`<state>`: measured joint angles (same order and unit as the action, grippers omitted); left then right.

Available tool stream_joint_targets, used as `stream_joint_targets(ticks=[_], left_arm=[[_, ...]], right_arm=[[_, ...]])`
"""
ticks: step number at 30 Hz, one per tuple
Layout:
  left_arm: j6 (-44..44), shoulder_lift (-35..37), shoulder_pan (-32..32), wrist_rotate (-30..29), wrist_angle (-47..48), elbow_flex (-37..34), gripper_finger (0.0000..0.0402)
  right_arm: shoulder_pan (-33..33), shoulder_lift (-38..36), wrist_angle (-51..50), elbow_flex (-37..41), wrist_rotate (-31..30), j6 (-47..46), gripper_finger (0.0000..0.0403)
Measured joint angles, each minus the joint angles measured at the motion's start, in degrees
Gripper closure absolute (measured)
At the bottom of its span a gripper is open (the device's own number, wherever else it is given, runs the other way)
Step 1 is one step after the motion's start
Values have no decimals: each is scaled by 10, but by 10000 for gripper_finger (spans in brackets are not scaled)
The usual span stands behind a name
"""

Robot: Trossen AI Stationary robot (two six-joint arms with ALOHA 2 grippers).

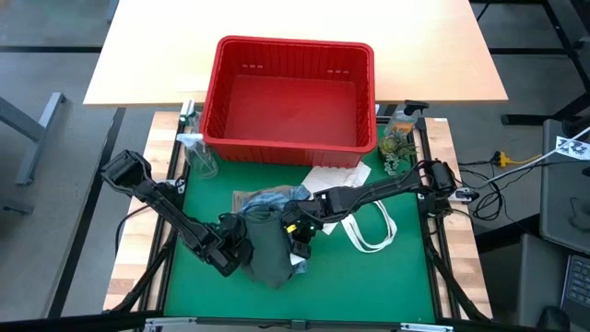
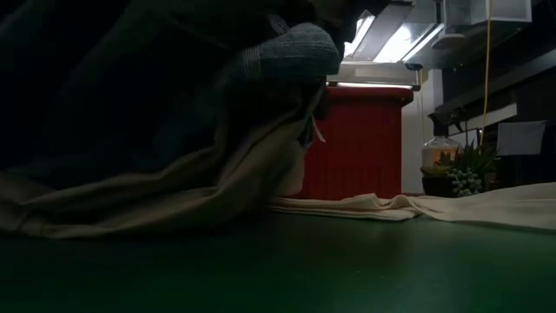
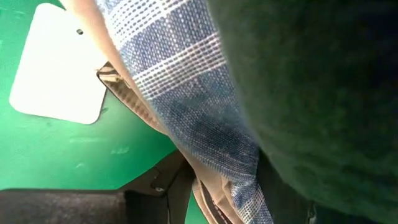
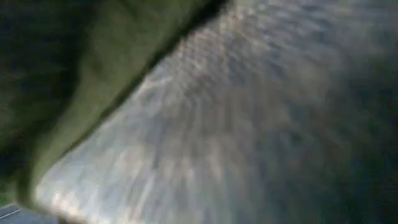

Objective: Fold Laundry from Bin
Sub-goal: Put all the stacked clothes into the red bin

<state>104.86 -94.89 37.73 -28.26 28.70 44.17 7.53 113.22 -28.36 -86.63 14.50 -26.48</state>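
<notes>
Two grippers meet at one heap of laundry on the green mat (image 1: 387,277). From the left, the left gripper (image 1: 230,254) stands at the dark green garment (image 1: 267,249), fingers parted, holding nothing I can see. That garment is draped over the blue-white striped shirt (image 3: 180,93) and a tan garment (image 2: 217,191): three pieces counted. All look soft, light and limp, so they will likely sag; an edge or corner seems the best hold. The right gripper (image 1: 297,229) is clenched at the heap's top; whether on cloth, I cannot tell. One red bin (image 1: 288,97) stands behind, apparently empty.
</notes>
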Motion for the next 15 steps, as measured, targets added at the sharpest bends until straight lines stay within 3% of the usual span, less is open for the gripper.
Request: stream_joint_targets(ticks=[9,15], left_arm=[[-18,-20,-12,-12,-19,1,250],[-29,-15,-6,-35,-33,4,340]], right_arm=[[0,28,-23,0,-2,0,398],[0,48,-24,1,-2,0,398]])
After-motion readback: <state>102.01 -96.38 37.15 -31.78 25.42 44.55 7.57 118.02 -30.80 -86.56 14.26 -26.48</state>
